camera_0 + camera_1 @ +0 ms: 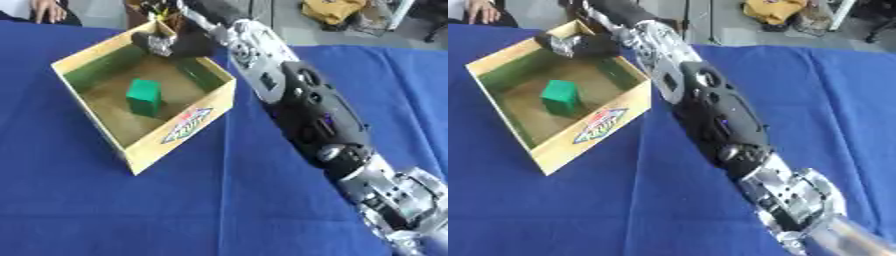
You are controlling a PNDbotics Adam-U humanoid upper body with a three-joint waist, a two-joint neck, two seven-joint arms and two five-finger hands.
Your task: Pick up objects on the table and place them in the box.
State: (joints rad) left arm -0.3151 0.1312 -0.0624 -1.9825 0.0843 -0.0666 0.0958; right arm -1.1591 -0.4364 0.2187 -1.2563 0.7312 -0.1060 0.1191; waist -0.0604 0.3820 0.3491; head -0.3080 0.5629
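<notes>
An open wooden box with green inner walls and a label on its front stands on the blue cloth at the upper left. A green block stands upright on the box floor. My right arm runs from the lower right corner up to the box. My right hand hangs dark over the box's far corner, just inside the rim. A small grey-silver patch shows at the hand's tip; I cannot make out what it is. My left hand shows in neither view.
Blue cloth covers the table to the left of, in front of and to the right of the box. A person's hand rests beyond the far left edge. A yellow thing lies on the floor behind the table.
</notes>
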